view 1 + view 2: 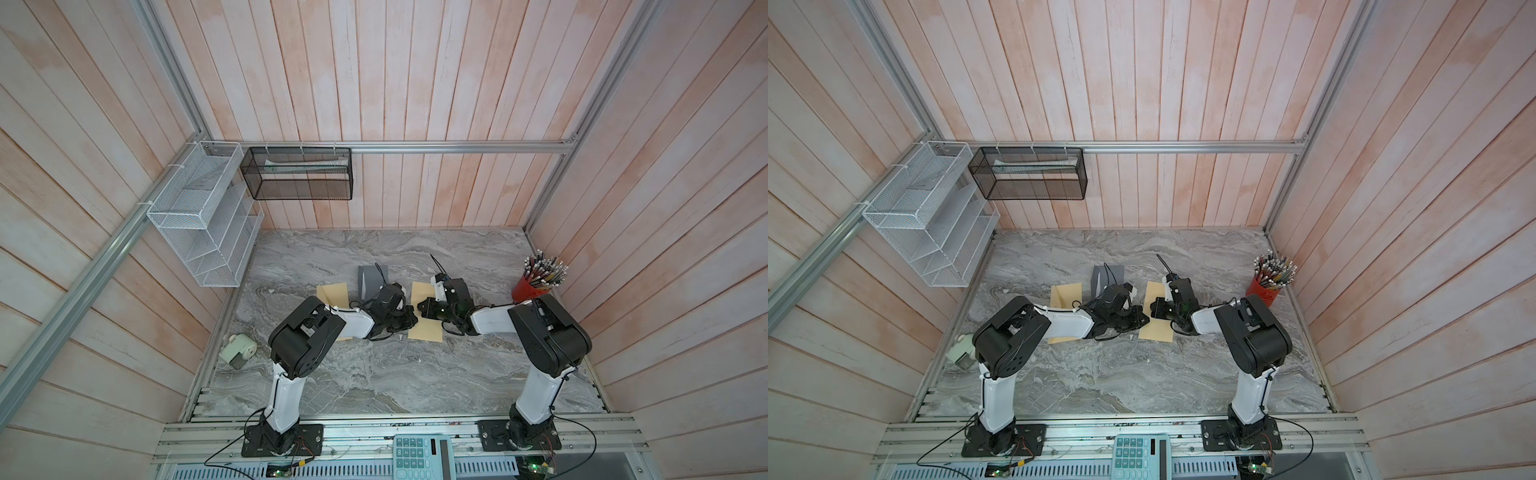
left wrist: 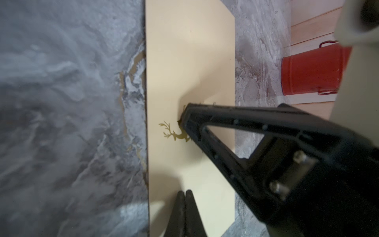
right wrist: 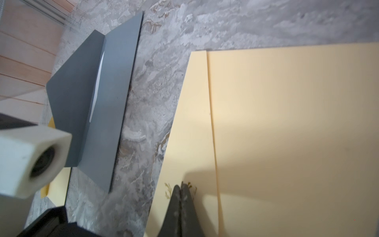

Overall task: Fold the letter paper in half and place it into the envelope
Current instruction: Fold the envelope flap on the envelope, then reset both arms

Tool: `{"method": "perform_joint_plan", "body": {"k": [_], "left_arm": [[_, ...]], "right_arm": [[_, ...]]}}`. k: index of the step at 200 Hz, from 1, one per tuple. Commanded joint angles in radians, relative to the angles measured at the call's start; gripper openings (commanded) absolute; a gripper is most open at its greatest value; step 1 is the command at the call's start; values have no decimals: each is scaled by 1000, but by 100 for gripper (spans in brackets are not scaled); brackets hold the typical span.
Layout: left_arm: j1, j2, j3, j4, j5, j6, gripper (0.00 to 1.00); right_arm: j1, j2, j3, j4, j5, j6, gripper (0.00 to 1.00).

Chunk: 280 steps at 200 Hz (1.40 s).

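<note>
Letter paper (image 1: 426,332) lies folded mid-desk (image 1: 374,374), top layer a bit offset. Grey envelope (image 3: 92,102) sits near, flap open. Left jaws & right jaws both closed, holding nothing, tips down on the sheet. Rec: run along the fold w/ light, even pressure so layers don't skew.

Grey marbled table (image 1: 374,374). Near its middle we find a folded cream sheet (image 1: 426,332) lying flat, with a gold deer print and its two layers slightly offset along one edge. A second cream sheet (image 1: 334,293) lies to its left. A grey envelope (image 1: 368,276), flap open, sits between them, towards the back. A red cup (image 1: 525,289) of pencils stands at the right edge and a pale green pencil sharpener (image 1: 237,351) at the left edge.
</note>
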Motion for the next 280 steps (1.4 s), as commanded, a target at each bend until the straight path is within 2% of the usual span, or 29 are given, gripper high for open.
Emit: {"method": "perform_joint_plan", "body": {"k": [1, 54, 96, 124, 138, 163, 179, 199, 214, 227, 261, 280], "left_arm": [[5, 12, -41, -73, 5, -9, 5], [11, 20, -46, -56, 27, -14, 5], [19, 2, -52, -28, 50, -9, 5], [19, -51, -42, 2, 63, 37, 7], [19, -110, -58, 45, 63, 75, 14], [19, -246, -86, 87, 19, 179, 30], [19, -351, -114, 91, -48, 241, 35], [19, -514, -184, 109, -162, 320, 48], [18, -665, -253, 101, -284, 414, 61], [18, -799, -321, 66, -443, 488, 67], [44, -1135, -565, 55, -798, 695, 76], [88, -1284, -684, 57, -871, 767, 79]], "right_arm": [[-31, 55, 40, -27, 27, -14, 2], [-62, 173, 194, -79, 1, -33, 5], [-76, 174, 297, -131, -20, -66, 10], [-86, 50, 295, -148, -27, -103, 23], [-83, -46, 276, -166, -3, -136, 37], [-78, -243, 154, -116, 47, -169, 53], [-68, -369, 34, -42, 105, -189, 64], [-55, -501, -114, 20, 201, -218, 75], [-55, -597, -200, 14, 271, -239, 84], [-54, -691, -276, 10, 337, -273, 98], [-57, -943, -468, 72, 531, -358, 98], [-58, -1040, -555, 152, 637, -423, 99]]}}
